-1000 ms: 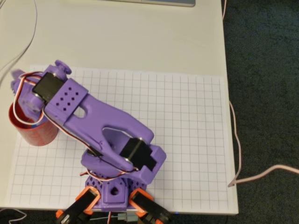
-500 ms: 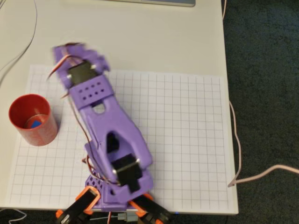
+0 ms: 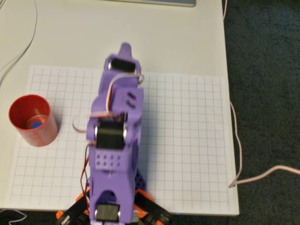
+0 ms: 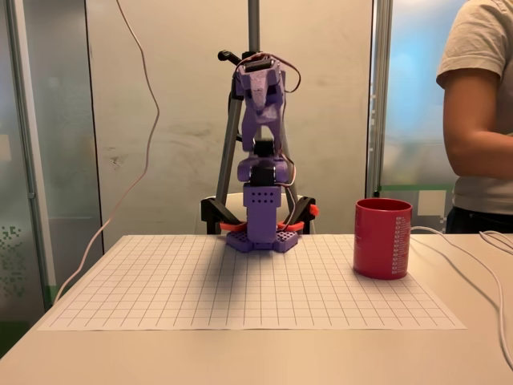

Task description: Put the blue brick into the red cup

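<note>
Blue brick (image 3: pixel 34 124) inside the red cup (image 3: pixel 41 133), well left of the gripper (image 3: pixel 124 49) in the overhead view. Cup upright on the grid sheet (image 3: pixel 187 140). Gripper raised high, apparently empty; jaw opening impossible to tell.

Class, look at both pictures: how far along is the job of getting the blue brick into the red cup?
Done: in the overhead view the blue brick lies inside the red cup, which stands upright on the grid sheet. In hand: nothing; the gripper is up over the sheet's middle, away from the cup, its jaws too unclear to judge. Left: nothing seems to remain beyond parking the arm.
</note>
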Robot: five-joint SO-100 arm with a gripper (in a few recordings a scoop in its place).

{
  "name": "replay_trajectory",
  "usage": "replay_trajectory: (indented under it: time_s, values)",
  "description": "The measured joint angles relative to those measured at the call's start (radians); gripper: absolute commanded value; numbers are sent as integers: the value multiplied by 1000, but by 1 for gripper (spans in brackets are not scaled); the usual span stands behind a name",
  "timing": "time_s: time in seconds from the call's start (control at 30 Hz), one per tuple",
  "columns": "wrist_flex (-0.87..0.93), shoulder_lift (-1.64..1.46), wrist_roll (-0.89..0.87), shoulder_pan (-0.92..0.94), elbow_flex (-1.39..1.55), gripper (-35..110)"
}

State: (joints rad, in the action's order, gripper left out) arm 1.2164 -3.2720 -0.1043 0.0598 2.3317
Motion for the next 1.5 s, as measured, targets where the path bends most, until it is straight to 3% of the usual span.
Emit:
replay_trajectory:
  time_s: [0.5,1.5]
  values:
    - [5,-23,100,-38,686,0]
    - [5,-26,92,-28,701,0]
